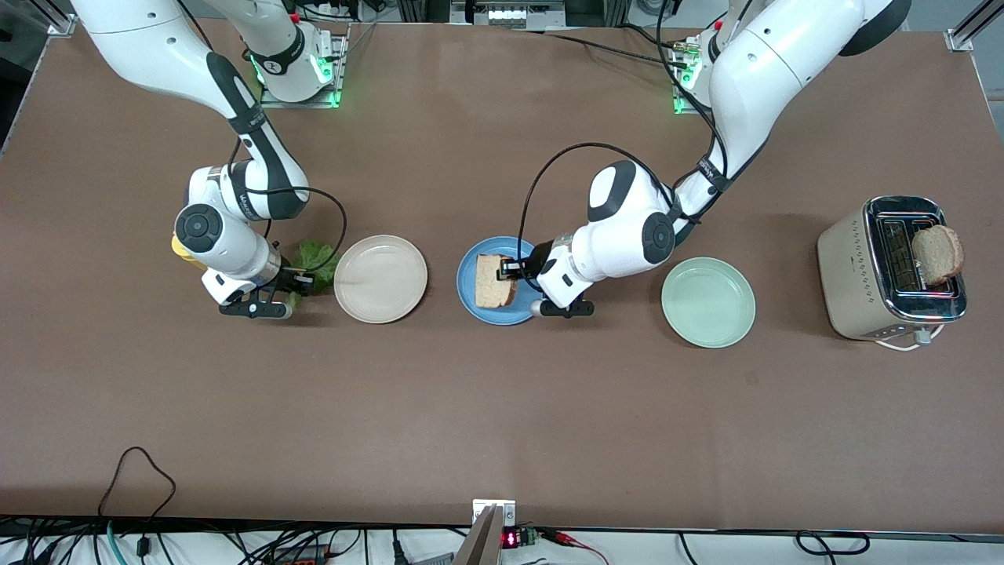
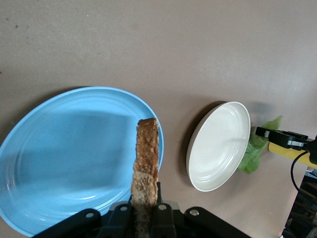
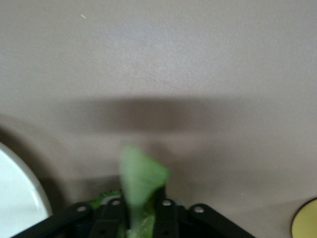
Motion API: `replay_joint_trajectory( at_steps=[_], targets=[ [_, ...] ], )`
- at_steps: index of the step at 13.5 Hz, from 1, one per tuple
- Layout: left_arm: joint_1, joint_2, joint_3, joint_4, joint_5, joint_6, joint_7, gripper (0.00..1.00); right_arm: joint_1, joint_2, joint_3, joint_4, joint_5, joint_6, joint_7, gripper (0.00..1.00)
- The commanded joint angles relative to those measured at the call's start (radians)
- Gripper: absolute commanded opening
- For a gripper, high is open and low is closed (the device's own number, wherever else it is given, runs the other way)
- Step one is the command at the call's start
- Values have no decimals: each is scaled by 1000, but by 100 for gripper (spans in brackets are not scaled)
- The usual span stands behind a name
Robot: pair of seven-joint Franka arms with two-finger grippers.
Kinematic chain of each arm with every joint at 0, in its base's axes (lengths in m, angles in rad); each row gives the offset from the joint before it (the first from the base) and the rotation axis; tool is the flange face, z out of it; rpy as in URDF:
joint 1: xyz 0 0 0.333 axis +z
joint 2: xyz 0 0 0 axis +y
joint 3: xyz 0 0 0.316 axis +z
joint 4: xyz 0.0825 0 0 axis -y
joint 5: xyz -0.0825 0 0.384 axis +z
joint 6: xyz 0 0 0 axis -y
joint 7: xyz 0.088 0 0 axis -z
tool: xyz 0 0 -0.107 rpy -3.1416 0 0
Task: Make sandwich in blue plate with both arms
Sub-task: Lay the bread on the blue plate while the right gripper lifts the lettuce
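Observation:
My left gripper (image 1: 508, 271) is shut on a light-brown bread slice (image 1: 494, 280) and holds it over the round blue plate (image 1: 471, 304). In the left wrist view the slice (image 2: 147, 158) stands edge-on between the fingers above the plate (image 2: 64, 148). My right gripper (image 1: 302, 281) is closing on a ruffled green lettuce leaf (image 1: 316, 257), low over the table beside the cream-white plate (image 1: 380, 278). The leaf (image 3: 141, 181) sticks out between the fingers in the right wrist view. A second bread slice (image 1: 937, 253) pokes out of the toaster (image 1: 871, 271).
A pale mint-green plate (image 1: 708, 302) lies between the blue plate and the toaster, at the left arm's end. A yellow object (image 1: 183, 253) lies partly hidden under the right arm's wrist. The cream plate also shows in the left wrist view (image 2: 218, 146).

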Motion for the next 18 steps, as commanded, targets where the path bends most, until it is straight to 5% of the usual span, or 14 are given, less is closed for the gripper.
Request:
replay_joint_trajectory(
  at_steps=[1, 6, 7, 10, 15, 18],
  targets=[
    [1, -12, -2, -32, -25, 9, 12, 0, 4, -81, 1, 33, -7, -135, 10, 0],
    [7, 34, 0, -45, -25, 32, 32, 9, 13, -231, 8, 61, 11, -393, 25, 0],
    [13, 43, 0, -45, -25, 31, 32, 24, 31, -242, 8, 70, 44, -420, 61, 0],
    [24, 41, 9, -48, -25, 28, 34, 100, 112, -221, 8, 114, 156, -427, 245, 0],
    [74, -98, 10, -60, -23, -58, 25, 100, 264, -66, 7, 296, 382, -399, 662, 0],
    [172, -242, 13, -81, -8, -187, 28, 100, 359, 66, 7, 427, 425, -347, 903, 0]
  ],
)
